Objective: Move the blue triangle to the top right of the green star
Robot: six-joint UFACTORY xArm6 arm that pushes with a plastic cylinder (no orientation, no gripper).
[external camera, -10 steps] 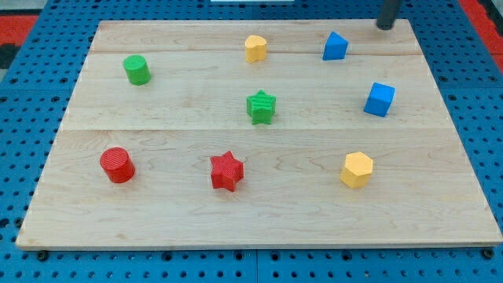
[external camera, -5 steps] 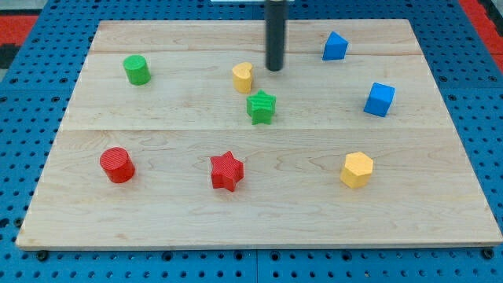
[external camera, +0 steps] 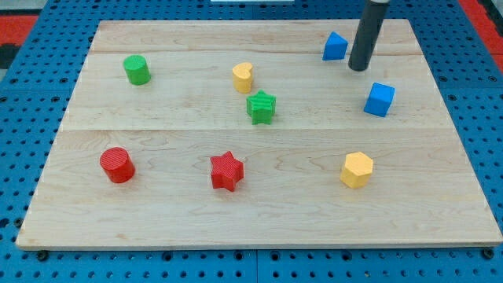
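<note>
The blue triangle (external camera: 335,45) sits near the view's top right of the wooden board (external camera: 157,204). The green star (external camera: 261,107) is at the board's middle, well to the lower left of the triangle. My tip (external camera: 358,68) is the lower end of a dark rod, just right of and slightly below the blue triangle, close to it but apart. A yellow heart-like block (external camera: 243,77) lies just upper left of the green star.
A blue cube (external camera: 380,99) lies right of the star, below my tip. A green cylinder (external camera: 137,69) is at upper left, a red cylinder (external camera: 117,165) at lower left, a red star (external camera: 226,170) at bottom centre, a yellow hexagon (external camera: 357,169) at lower right.
My tip swept from the top right to the yellow block, pushing it down-left toward the green star, then moved right to beside the blue triangle. The triangle has not moved.
</note>
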